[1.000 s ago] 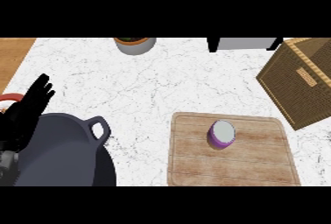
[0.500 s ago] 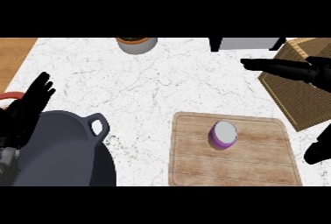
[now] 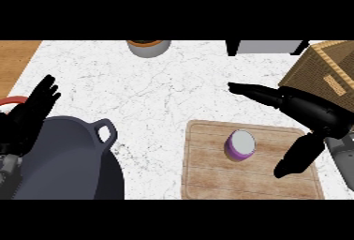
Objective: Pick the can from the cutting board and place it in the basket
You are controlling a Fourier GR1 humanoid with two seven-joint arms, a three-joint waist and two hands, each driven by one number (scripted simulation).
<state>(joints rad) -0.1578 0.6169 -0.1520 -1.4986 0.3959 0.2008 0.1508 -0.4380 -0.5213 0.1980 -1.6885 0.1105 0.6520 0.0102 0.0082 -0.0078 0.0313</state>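
Note:
A purple can [image 3: 239, 145] with a pale lid stands upright on the wooden cutting board [image 3: 207, 180] at the lower right. My right hand [image 3: 308, 112] hovers open just right of the can, fingers stretched left above the board's far edge and thumb hanging down over the board's right side. It does not touch the can. The woven basket [image 3: 329, 75] sits at the right edge, partly behind that hand. My left hand [image 3: 31, 110] rests open at the left edge, fingers up.
A large dark pot [image 3: 66, 161] with a loop handle fills the lower left. A grey pot [image 3: 148, 47] stands at the counter's far edge, a grey-and-black appliance [image 3: 267, 47] to its right. A red rim [image 3: 10, 101] shows at the far left.
My right hand has moved left and down from the basket toward the can, its thumb now over the board. The left hand and the can have not moved.

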